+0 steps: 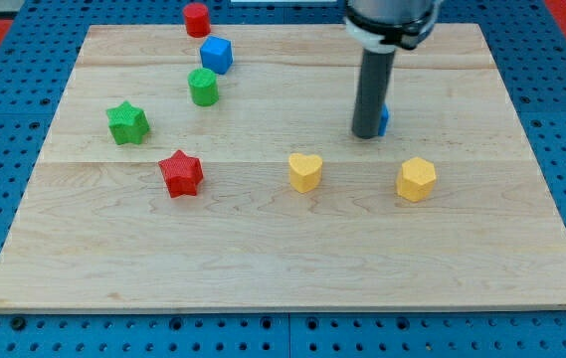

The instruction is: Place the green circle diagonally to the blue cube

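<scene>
Wooden desk [292,249] on a blue pegboard [24,60]. No gripper on this arm: just a dark rod, so nothing opens, closes or holds. My tip [367,134] sits toward the view's upper right, touching down right against a small blue block [385,119], which is mostly hidden behind the rod; shape cannot be made out. Green circle [203,87] stands in the view's upper left, just below and slightly left of the blue cube [216,54], the two close together, apparently not quite touching. Red cylinder [196,19] sits at the desk's top edge, just above the cube. Green star [127,122] lies left of and below the circle, near it. Red star [181,173] lower down, below the circle. Yellow heart [304,171] near the desk's middle, below and left of my tip. Yellow hexagon [416,179] below and a little right of my tip. My tip is well apart from circle and cube.
</scene>
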